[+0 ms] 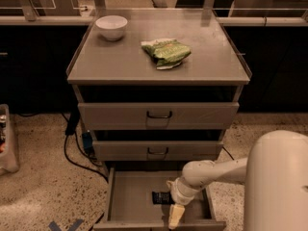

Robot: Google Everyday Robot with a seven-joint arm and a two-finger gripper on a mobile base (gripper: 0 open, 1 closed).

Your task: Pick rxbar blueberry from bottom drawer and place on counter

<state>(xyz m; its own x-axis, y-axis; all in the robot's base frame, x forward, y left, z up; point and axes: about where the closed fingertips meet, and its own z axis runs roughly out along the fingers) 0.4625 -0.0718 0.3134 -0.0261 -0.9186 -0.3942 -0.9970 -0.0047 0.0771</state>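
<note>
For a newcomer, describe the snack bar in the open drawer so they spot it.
Below the grey counter, the bottom drawer stands open. On its floor, beside the gripper, lies the rxbar blueberry: small, flat, dark, unlike the bigger green bag up top.

smooth matt grey metal on the counter (211,66) and the bottom drawer (130,196). crinkled glossy film on the green snack bag (166,52); dark, faintly shiny wrapper on the rxbar blueberry (160,197). glazed white bowl (111,27). smooth pale plastic on the gripper (176,215), low at the drawer's front, just beside the bar. speckled stone-like floor (43,186).
</note>
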